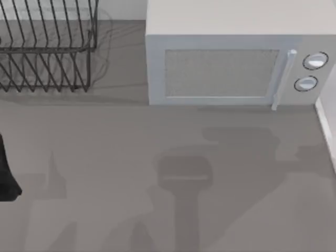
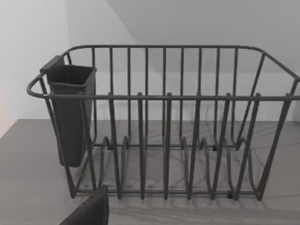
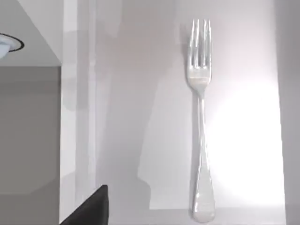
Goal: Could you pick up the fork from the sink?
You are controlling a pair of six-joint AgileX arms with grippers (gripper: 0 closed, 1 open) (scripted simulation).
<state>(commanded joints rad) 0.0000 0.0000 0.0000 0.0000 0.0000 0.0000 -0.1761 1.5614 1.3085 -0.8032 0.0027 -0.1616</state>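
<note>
The fork (image 3: 200, 122) is a thin silvery utensil lying flat on the pale floor of the sink (image 3: 122, 93), seen in the right wrist view. It lies straight, tines pointing away from its rounded handle end. A black part of my right gripper (image 3: 89, 208) shows at that view's edge, above the sink and off to the side of the fork, not touching it. A black piece of my left arm (image 1: 6, 176) sits at the table's far left edge. My left gripper (image 2: 89, 212) faces the dish rack.
A dark wire dish rack (image 1: 47, 47) with a black utensil cup (image 2: 70, 112) stands at the back left. A white microwave (image 1: 231, 58) with a door handle (image 1: 282, 79) and two knobs stands at the back right. The sink's rim (image 1: 328, 126) runs along the right edge.
</note>
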